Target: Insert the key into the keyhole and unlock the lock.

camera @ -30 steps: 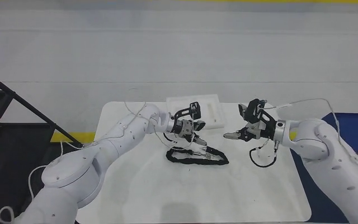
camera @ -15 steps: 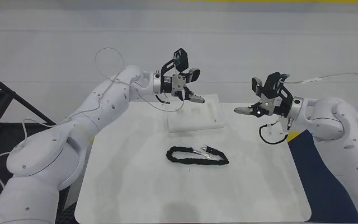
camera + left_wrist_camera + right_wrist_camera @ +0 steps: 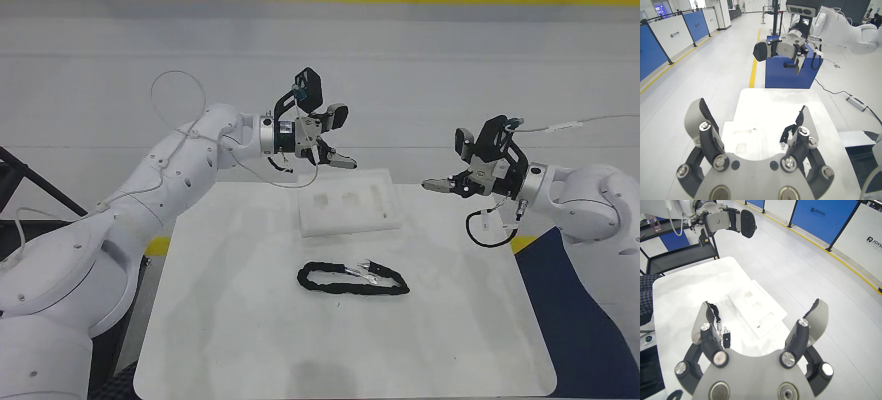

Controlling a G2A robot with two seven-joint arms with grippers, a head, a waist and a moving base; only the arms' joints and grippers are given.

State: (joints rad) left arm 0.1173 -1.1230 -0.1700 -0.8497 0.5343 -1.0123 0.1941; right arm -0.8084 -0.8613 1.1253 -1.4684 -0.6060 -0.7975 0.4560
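The counter (image 3: 250, 330) is carrying a black sleeved cable lock (image 3: 352, 279), which is lying in a flattened loop near the middle, running roughly parallel to the near edge. The lock's metal ends are meeting on the side of the loop facing the far edge. The key (image 3: 727, 339), a small black-headed piece with a metal shaft, is lying just beside those ends. Whether it is touching them cannot be told.

A white foam tray (image 3: 345, 222) with three shallow recesses is sitting at the middle of the far edge, jutting slightly past it, well apart from the lock.

The left claw (image 3: 345, 160) is hanging in the air above the far edge, over the tray's end nearer the left edge. Its fingers are spreading wide and gripping nothing.

The right claw (image 3: 432, 185) is hanging in the air near the far right corner, pointing toward the tray. Its fingers are likewise spreading wide and carrying nothing.

Both claws are hovering well apart from the lock and the key.
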